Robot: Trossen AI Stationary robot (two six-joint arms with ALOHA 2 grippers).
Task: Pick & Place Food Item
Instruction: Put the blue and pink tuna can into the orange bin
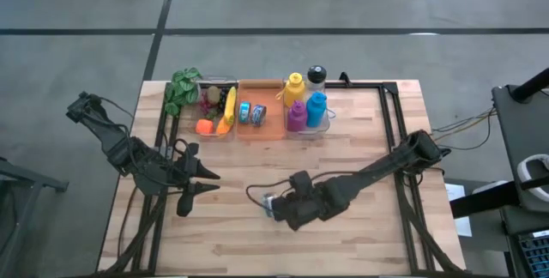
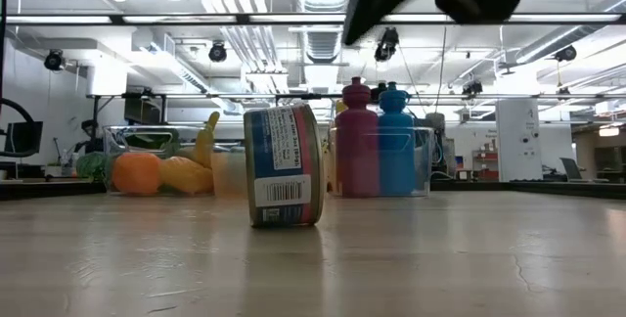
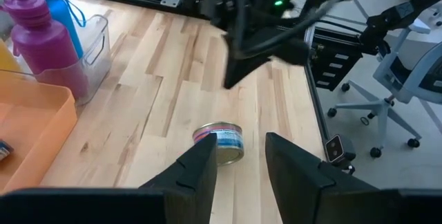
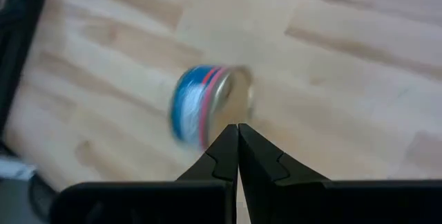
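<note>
My right gripper (image 4: 238, 135) hangs over the small round tin can with the blue-and-pink label (image 4: 207, 106), fingers pressed together tip to tip, holding nothing. The can lies on its side on the bare light wooden table (image 1: 360, 149), mid-table, near my side, well apart from the bins at the far edge.

Step, as I judge it: approach for the pick, grasp not made. Next move needs the fingers spread wider than the can, lined up across its curved wall or flat ends, then a descent. It's on its rolling side, so a nudge could send it off.

My left gripper (image 1: 200, 181) waits at the table's left, fingers apart, empty, aimed toward the can.

What differs by view:
- High view: layout. Orange tray (image 1: 273, 127) with two other tins, clear bin of fruit (image 1: 216, 106) to its left, clear bin of bottles (image 1: 309, 111) to its right. The can itself is mostly hidden under my right wrist.
- Low view: can's barcode, rim on the wood, right arm clear above it.
- Left wrist view: can lies free of the right arm.
- Right wrist view: fingertip closure, the can just beyond.
</note>
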